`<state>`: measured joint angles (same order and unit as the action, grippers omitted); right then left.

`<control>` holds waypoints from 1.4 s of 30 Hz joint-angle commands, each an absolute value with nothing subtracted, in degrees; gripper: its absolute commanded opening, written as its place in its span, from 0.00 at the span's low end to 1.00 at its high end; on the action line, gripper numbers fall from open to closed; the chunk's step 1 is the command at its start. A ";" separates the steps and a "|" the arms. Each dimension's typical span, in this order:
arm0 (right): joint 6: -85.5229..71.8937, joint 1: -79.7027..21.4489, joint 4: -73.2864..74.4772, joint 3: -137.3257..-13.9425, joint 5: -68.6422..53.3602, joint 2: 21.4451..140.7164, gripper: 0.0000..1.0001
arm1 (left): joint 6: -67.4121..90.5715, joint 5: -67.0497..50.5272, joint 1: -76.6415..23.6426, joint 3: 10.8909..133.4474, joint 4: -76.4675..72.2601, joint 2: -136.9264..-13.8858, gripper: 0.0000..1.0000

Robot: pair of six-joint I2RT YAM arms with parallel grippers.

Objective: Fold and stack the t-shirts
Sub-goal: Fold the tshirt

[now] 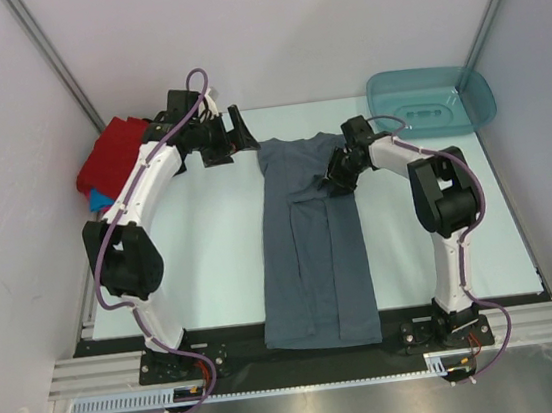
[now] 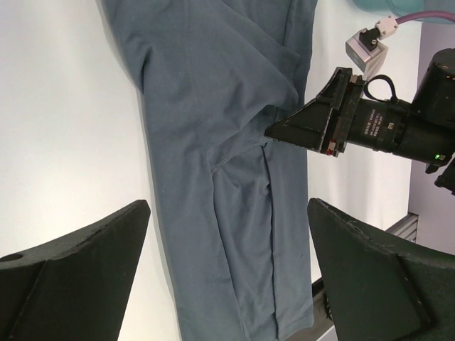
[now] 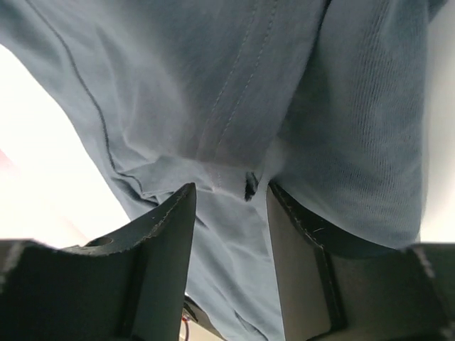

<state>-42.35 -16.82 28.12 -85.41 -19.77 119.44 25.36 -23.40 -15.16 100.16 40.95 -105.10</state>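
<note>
**Fig.** Top view, w/ both wrist views. The slate grey-blue t-shirt [image 1: 312, 252] lies flat at the centre of the pale table [image 1: 210, 245] as a long strip running 12–6 o'clock. Its collar end is at 12 and its hem at 6, reaching the table's near edge. Lengthwise fold lines show along its mid part.

The R gripper [image 1: 336, 181] sits low on the shirt's upper part, approx. 1 o'clock from shirt centre, tips at a raised fold of cloth. Its jaws are part-way spread, w/ a seam showing betw. them in the R wrist view. They do not clamp the cloth yet.

The L gripper [image 1: 235, 131] hangs off the shirt at 11 o'clock, just beside the collar corner, jaws spread wide and holding nothing.

Other shirts: a red t-shirt [image 1: 117, 145] lies over a bright blue t-shirt [image 1: 102, 198], heaped at the table's 10 o'clock edge beside the L arm. The teal tub [image 1: 434, 101] is at the 2 o'clock corner, well apart from the grey-blue shirt.
</note>
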 commanded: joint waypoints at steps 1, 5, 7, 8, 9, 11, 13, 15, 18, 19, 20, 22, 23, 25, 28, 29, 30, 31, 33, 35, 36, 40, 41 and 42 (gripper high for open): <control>-41.40 -17.14 27.16 -87.27 -19.68 120.93 0.47 | 24.08 -24.61 -15.47 100.28 40.61 -102.57 1.00; -41.48 -17.23 26.46 -87.63 -20.48 121.73 0.36 | 24.00 -24.61 -15.47 100.28 40.69 -102.74 1.00; -41.40 -17.23 26.37 -87.71 -20.92 121.82 0.22 | 23.99 -24.61 -15.47 100.20 40.61 -102.83 1.00; -41.31 -17.14 26.28 -87.63 -21.09 121.82 0.19 | 24.08 -24.70 -15.47 100.28 40.69 -102.92 1.00; -41.31 -17.23 26.28 -87.63 -21.35 121.82 0.13 | 24.08 -24.78 -15.38 100.20 40.52 -103.01 1.00; -41.13 -17.23 26.37 -87.45 -21.53 121.47 0.02 | 24.17 -24.87 -15.38 100.28 40.52 -103.09 1.00; -40.87 -17.31 26.54 -87.36 -21.71 120.85 0.01 | 24.26 -24.96 -15.47 100.37 40.34 -103.18 1.00; -40.34 -17.31 27.42 -87.36 -21.19 120.24 0.02 | 24.35 -25.14 -15.47 100.46 40.25 -103.27 1.00; -39.47 -17.32 28.39 -87.28 -20.57 118.83 0.02 | 24.43 -25.14 -15.38 100.37 40.08 -103.45 1.00; -39.38 -17.31 28.65 -87.19 -20.48 118.48 0.01 | 24.52 -25.22 -15.47 100.37 39.99 -103.36 1.00; -39.29 -17.31 29.00 -87.27 -20.57 117.95 0.01 | 24.52 -25.22 -15.38 100.37 39.90 -103.45 1.00; -39.20 -17.14 29.35 -87.19 -20.92 117.51 0.00 | 24.61 -25.31 -15.47 100.37 39.73 -103.45 1.00; -39.11 -17.14 29.53 -87.19 -21.00 117.16 0.00 | 24.70 -25.31 -15.47 100.28 39.81 -103.45 1.00; -38.85 -17.14 29.88 -87.19 -21.18 116.19 0.00 | 24.70 -25.31 -15.47 100.20 39.81 -103.45 1.00; -38.41 -17.14 30.50 -87.45 -21.62 114.61 0.00 | 24.79 -25.40 -15.47 100.20 39.90 -103.54 1.00; -38.32 -17.14 30.50 -87.54 -21.80 113.91 0.00 | 24.79 -25.49 -15.47 100.20 39.90 -103.54 1.00; -38.23 -17.05 30.59 -87.80 -22.23 113.12 0.00 | 24.87 -25.49 -15.47 100.11 39.90 -103.54 1.00; -38.23 -17.05 31.02 -88.15 -22.58 113.03 0.00 | 24.96 -25.75 -15.47 100.19 39.90 -103.54 1.00; -38.06 -16.79 32.60 -89.29 -23.72 112.94 0.00 | 25.05 -25.93 -15.47 100.02 39.81 -103.54 1.00; -38.06 -16.87 34.35 -89.65 -24.26 112.94 0.00 | 25.14 -26.19 -15.47 99.93 39.73 -103.71 1.00; -37.97 -17.05 34.80 -89.74 -24.61 112.85 0.00 | 25.14 -26.28 -15.38 99.84 39.73 -103.62 1.00; -37.27 -17.40 37.79 -89.12 -24.52 112.76 0.00 | 25.14 -26.63 -15.47 99.76 39.90 -103.89 1.00; -37.27 -17.49 38.92 -88.95 -24.43 112.50 0.00 | 25.14 -26.72 -15.47 99.49 39.73 -103.89 1.00; -36.92 -17.58 39.37 -88.77 -24.17 112.50 0.00 | 25.05 -26.89 -15.38 99.41 39.81 -103.89 1.00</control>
